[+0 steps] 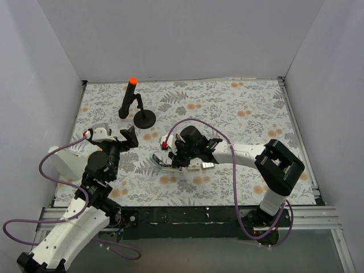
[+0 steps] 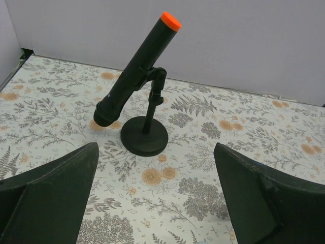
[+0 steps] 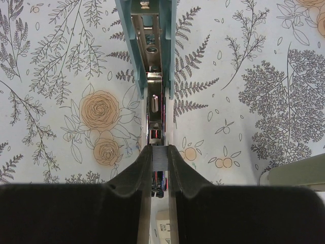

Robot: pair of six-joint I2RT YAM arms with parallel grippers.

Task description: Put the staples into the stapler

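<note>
Loading step, as I judge it: my right claw (image 3: 160,151) is clenched on the staples (image 3: 160,159) — a small grey block held over the open stapler (image 3: 155,101) on the floral surface (image 3: 254,76); next, lower it squarely into the silver channel — gently; my left claw (image 2: 155,150) hangs released, empty.

Top external: high above the near edge, looking down over the whole counter (image 1: 239,114).
Left wrist: raised, between the left fingers (image 2: 51,198), facing the back wall (image 2: 228,40); black stand (image 2: 144,137) near.
Right wrist: straight down past the right fingers (image 3: 127,198), very close above the light blue bar (image 3: 127,46).
Shared: the overhead view also takes in that stand.
</note>
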